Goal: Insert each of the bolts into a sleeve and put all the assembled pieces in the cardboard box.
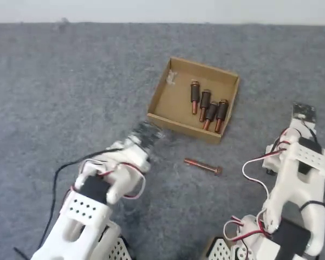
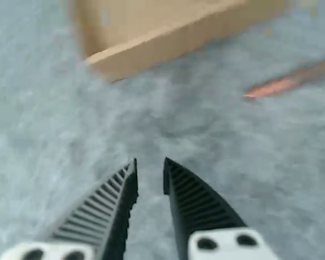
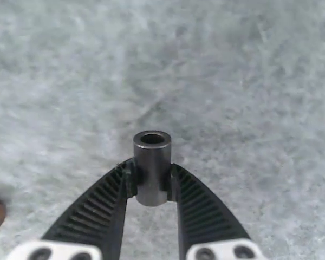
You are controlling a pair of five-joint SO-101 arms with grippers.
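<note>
- While the right gripper (image 3: 151,164) is clamped on a sleeve (image 3: 152,154), the left gripper (image 2: 150,164) is empty, with only a narrow gap between its fingertips.
- Right wrist view: the sleeve is a short dark tube. Its open bore is turned toward the camera, and one ribbed finger presses on each side. The grey table (image 3: 233,65) lies beneath it.
- High view: the right gripper (image 1: 303,115) sits by the table's right edge, to the right of the box (image 1: 161,103) and apart from it.
- Box: open-topped cardboard, mid-table toward the far edge, set at an angle to the table edges.
- Four assembled pieces (image 1: 208,105) lie side by side on the box floor, in its right half. Each is a copper bolt with a dark sleeve over its upper part.
- One bare bolt (image 1: 203,166) lies flat on the table just in front of the box's near wall, between the two arms and touching nothing.
- High view: the left gripper (image 1: 146,134) is near the box's near left corner, to the left of the bare bolt.
- Left wrist view: the box corner (image 2: 168,43) and the bolt (image 2: 292,82) appear blurred beyond the fingertips. The bolt lies off to one side, not between the fingers.
</note>
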